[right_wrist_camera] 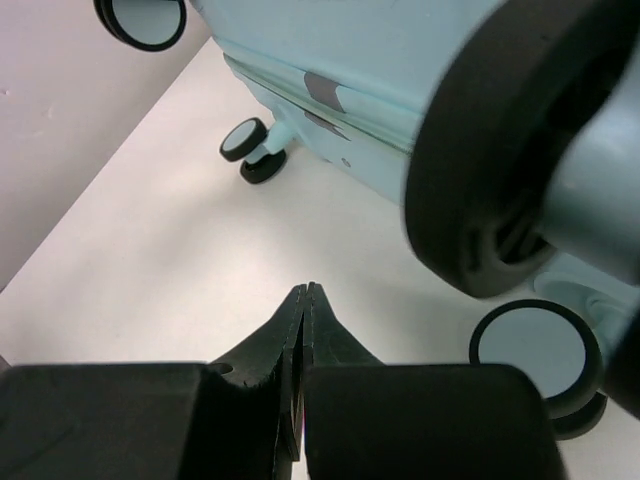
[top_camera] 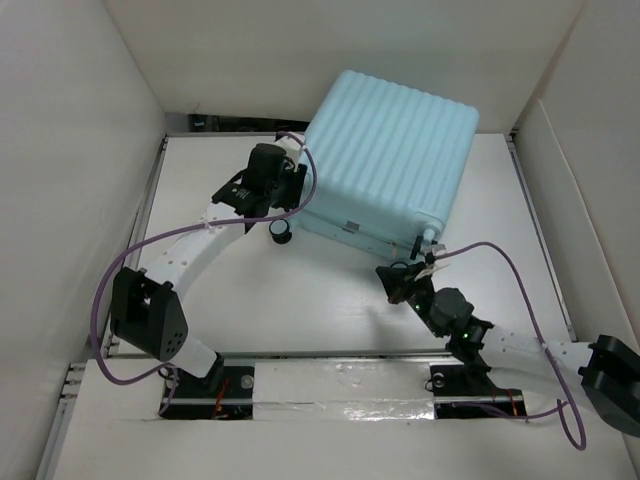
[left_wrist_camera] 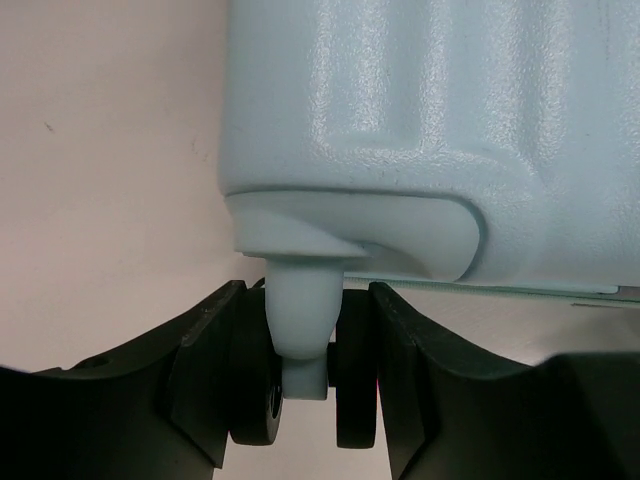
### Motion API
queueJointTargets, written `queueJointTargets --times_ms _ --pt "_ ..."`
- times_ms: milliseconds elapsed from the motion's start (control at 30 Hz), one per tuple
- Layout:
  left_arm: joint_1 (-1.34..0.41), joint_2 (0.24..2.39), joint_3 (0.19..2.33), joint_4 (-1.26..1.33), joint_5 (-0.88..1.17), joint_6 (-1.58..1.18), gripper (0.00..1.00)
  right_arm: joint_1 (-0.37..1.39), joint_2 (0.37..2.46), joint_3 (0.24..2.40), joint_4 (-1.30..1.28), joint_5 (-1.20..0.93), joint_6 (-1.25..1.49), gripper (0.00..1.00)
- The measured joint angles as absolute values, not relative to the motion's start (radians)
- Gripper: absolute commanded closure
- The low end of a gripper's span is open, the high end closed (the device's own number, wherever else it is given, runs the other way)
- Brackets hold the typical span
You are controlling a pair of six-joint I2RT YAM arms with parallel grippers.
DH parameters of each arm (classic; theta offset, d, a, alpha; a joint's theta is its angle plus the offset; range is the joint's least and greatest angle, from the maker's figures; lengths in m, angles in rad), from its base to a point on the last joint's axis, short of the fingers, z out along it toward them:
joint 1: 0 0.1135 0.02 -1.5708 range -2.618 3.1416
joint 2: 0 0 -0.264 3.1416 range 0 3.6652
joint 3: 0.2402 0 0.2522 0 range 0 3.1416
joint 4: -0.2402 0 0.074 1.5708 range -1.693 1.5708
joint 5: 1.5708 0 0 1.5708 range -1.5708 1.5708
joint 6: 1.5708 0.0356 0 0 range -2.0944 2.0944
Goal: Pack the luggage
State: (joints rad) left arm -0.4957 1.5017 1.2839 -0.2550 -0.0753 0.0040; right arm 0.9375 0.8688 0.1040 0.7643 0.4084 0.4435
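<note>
The luggage (top_camera: 390,160), a pale aqua ribbed hard-shell suitcase, lies closed and turned at an angle on the white table (top_camera: 330,290). My left gripper (top_camera: 288,170) is at its near left corner. In the left wrist view the gripper (left_wrist_camera: 305,385) is partly closed on the black twin wheel (left_wrist_camera: 355,380) under the shell (left_wrist_camera: 430,130). My right gripper (top_camera: 393,274) sits by the near right corner, just below a wheel (top_camera: 425,240). In the right wrist view it (right_wrist_camera: 306,290) is shut and empty, with a big black wheel (right_wrist_camera: 480,170) close at the right.
Another wheel (top_camera: 281,232) sticks out at the suitcase's near left corner. White walls (top_camera: 70,150) box the table on the left, back and right. Purple cables (top_camera: 160,240) loop along both arms. A metal rail (top_camera: 330,355) runs along the near edge.
</note>
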Motion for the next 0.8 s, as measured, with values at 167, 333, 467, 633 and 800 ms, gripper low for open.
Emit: queueJointTargets --times_ms 167,333,467,633,800 --pt "-0.542 1.509 1.315 -0.300 -0.058 -0.009 1.00 0.946 0.945 0.155 0.749 0.371 0.436 1.00" --pt "-0.712 1.511 1.328 -0.313 -0.047 -0.153 1.00 0.991 1.124 0.286 0.748 0.310 0.415 1.00" --pt "-0.813 1.519 1.328 -0.276 0.007 -0.292 1.00 1.023 1.192 0.338 0.762 0.281 0.411 1.00" --pt "-0.836 1.453 1.213 -0.158 -0.015 -0.378 1.00 1.007 0.990 0.321 0.601 0.366 0.429 0.91" --pt "-0.836 1.319 1.049 -0.019 -0.072 -0.398 1.00 0.847 0.687 0.265 0.413 0.458 0.501 0.67"
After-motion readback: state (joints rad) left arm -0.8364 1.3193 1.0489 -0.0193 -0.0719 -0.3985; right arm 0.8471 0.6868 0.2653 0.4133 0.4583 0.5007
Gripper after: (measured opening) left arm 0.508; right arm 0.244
